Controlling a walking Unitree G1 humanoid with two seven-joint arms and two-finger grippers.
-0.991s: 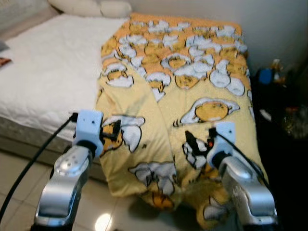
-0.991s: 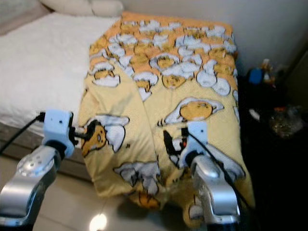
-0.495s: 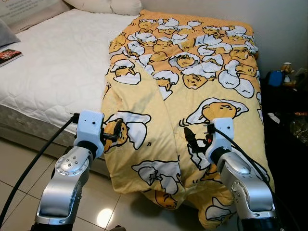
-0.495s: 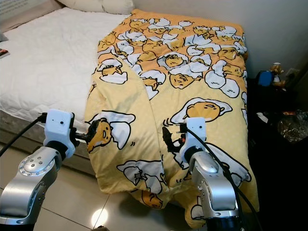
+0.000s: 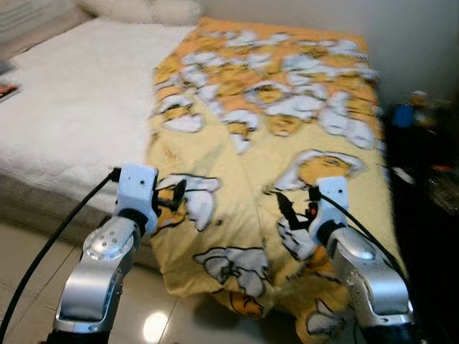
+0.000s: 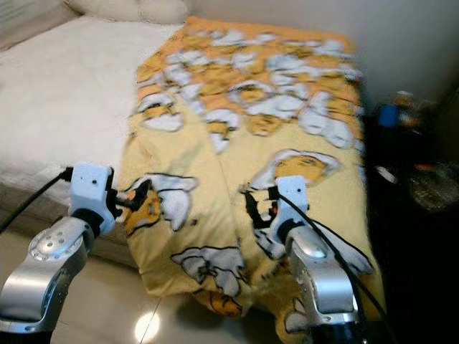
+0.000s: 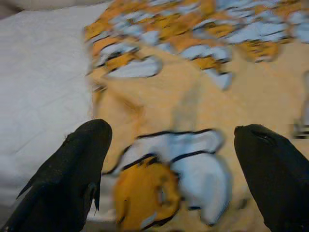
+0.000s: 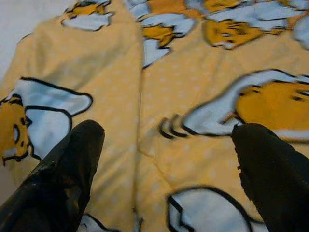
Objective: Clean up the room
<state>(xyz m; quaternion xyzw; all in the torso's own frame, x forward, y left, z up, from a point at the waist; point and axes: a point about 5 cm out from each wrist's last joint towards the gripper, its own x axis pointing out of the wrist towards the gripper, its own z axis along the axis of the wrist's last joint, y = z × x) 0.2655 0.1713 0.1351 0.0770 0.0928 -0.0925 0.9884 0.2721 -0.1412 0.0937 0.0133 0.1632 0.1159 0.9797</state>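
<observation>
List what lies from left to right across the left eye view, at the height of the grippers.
Black cable → left gripper over the blanket's hanging edge → yellow cartoon-print blanket → right gripper → dark stand beside the bed. Both grippers' fingers are spread open above the blanket.

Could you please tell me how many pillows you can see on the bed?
2: one pillow at the head of the bed, left of the second pillow, which lies beside the yellow blanket. The view is blurred, and more may lie beyond the frame.
</observation>
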